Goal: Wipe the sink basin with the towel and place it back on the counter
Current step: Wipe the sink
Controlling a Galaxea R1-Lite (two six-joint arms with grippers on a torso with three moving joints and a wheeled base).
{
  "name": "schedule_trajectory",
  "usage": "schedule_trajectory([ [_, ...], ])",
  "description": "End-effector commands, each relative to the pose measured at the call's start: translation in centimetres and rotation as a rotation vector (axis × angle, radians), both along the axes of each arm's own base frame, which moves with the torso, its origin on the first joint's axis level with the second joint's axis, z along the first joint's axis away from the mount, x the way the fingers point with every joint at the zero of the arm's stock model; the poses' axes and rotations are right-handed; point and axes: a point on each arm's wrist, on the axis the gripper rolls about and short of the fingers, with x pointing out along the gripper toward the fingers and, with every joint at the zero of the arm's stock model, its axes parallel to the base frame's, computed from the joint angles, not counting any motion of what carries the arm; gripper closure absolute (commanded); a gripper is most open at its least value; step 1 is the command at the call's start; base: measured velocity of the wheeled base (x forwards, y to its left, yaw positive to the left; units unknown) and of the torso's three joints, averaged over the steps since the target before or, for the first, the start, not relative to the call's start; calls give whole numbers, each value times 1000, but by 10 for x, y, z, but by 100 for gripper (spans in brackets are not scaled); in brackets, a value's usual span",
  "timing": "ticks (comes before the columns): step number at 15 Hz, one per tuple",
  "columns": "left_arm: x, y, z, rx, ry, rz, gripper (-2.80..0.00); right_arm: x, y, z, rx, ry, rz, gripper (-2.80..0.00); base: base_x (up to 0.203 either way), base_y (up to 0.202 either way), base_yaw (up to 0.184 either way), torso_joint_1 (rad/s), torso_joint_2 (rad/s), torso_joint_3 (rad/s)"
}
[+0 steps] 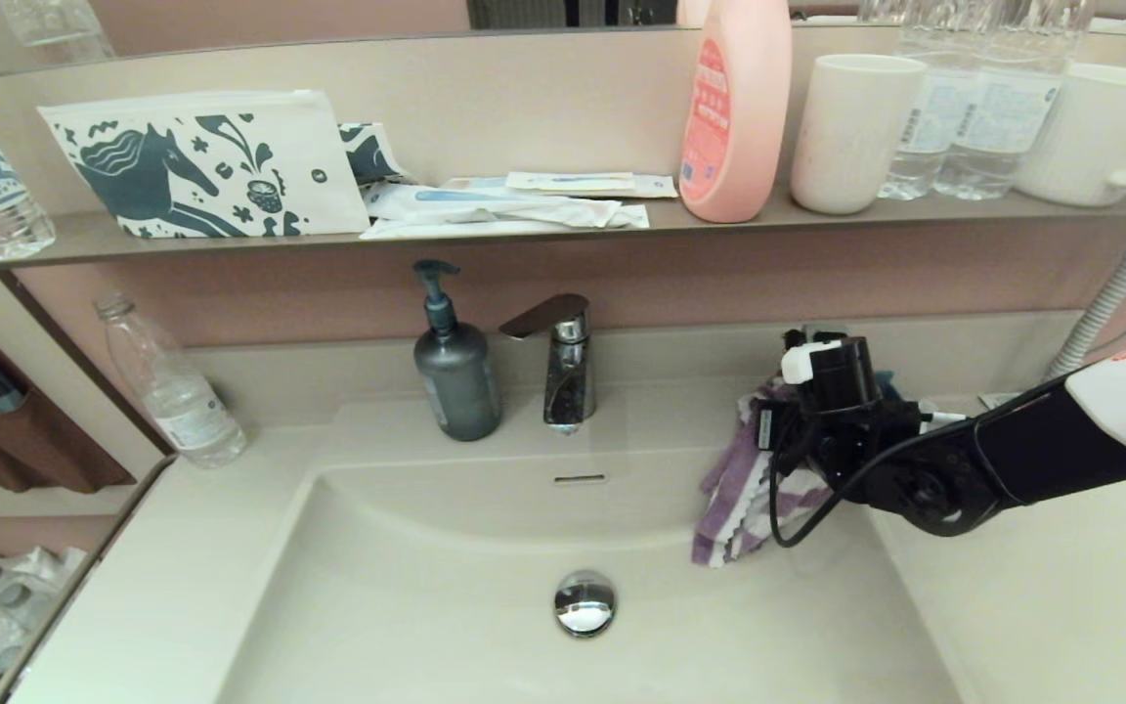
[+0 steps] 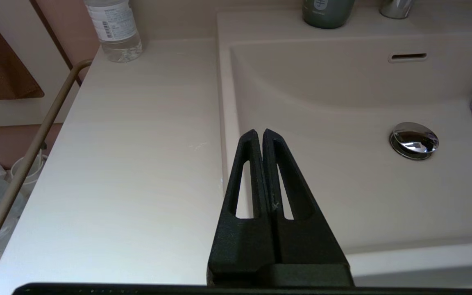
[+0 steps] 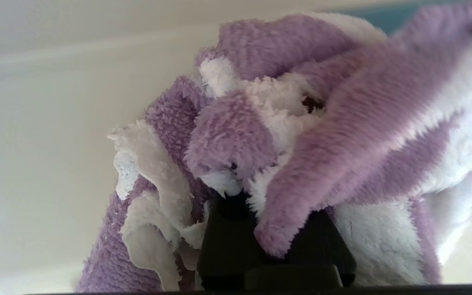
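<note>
Clutter around the chrome faucet [image 1: 563, 360], on the ledge and the shelf above.
Grey pump soap bottle [image 1: 454, 364] just left of the faucet; clear water bottle [image 1: 172, 386] well left, standing on the counter. On the grey-brown shelf [image 1: 74, 238] above the faucet: horse-print white pouch [image 1: 199, 163] up-left, flat white sachets [image 1: 514, 203] directly above, then rightward pink bottle [image 1: 737, 106], white cup [image 1: 851, 131], two clear water bottles [image 1: 974, 108], white mug [image 1: 1105, 132].

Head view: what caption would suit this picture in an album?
The right gripper holds a striped towel over the right side of the sink basin.
</note>
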Motion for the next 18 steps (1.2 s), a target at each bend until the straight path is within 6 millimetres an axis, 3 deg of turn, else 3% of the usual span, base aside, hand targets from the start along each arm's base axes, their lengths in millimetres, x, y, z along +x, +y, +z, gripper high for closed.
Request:
schedule_trajectory([
  [1, 0, 0, 0, 0, 0, 0, 0, -14, -6, 14, 13, -24, -2, 0, 0, 0, 0, 0, 0, 0],
  [6, 0, 0, 0, 0, 2, 0, 0, -73, -14, 51, 51, -73, 40, 0, 0, 0, 0, 0, 0, 0],
  [11, 0, 0, 0, 0, 2, 0, 0, -132, -40, 98, 103, -157, 52, 0, 0, 0, 0, 0, 0, 0],
  [18, 0, 0, 0, 0, 2, 0, 0, -180, -83, 141, 130, -192, -2, 0, 0, 0, 0, 0, 0, 0],
])
